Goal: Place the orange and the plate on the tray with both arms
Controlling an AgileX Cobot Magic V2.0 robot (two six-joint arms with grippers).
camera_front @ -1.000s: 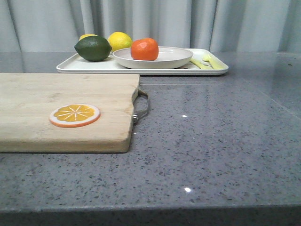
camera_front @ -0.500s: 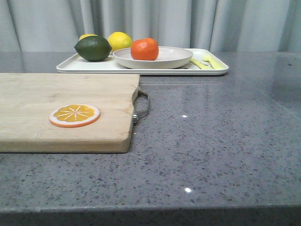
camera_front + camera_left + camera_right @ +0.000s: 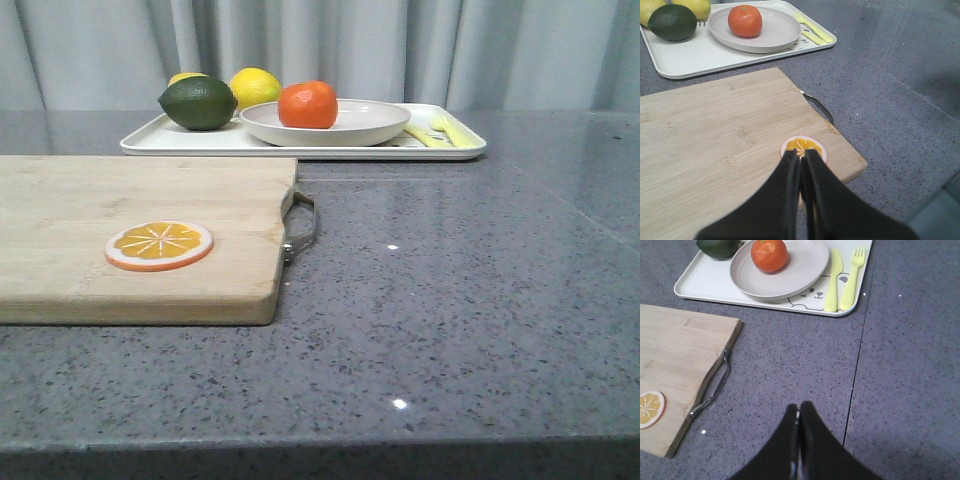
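Left hand (image 3: 801, 165): two matte black fingers (image 3: 789, 185), long and tapered, widening toward the base, tips narrow and rounded, pressed together with only a thin seam between. Right hand (image 3: 799, 412): same matte black, same tapered shape, smooth faces. No cables, screws or markings visible on either.

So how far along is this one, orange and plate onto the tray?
It looks done: the orange sits in the plate, and the plate rests on the tray. Nothing is in hand; the left pincer and right pincer are shut and empty, away from the tray. Nothing visible is left.
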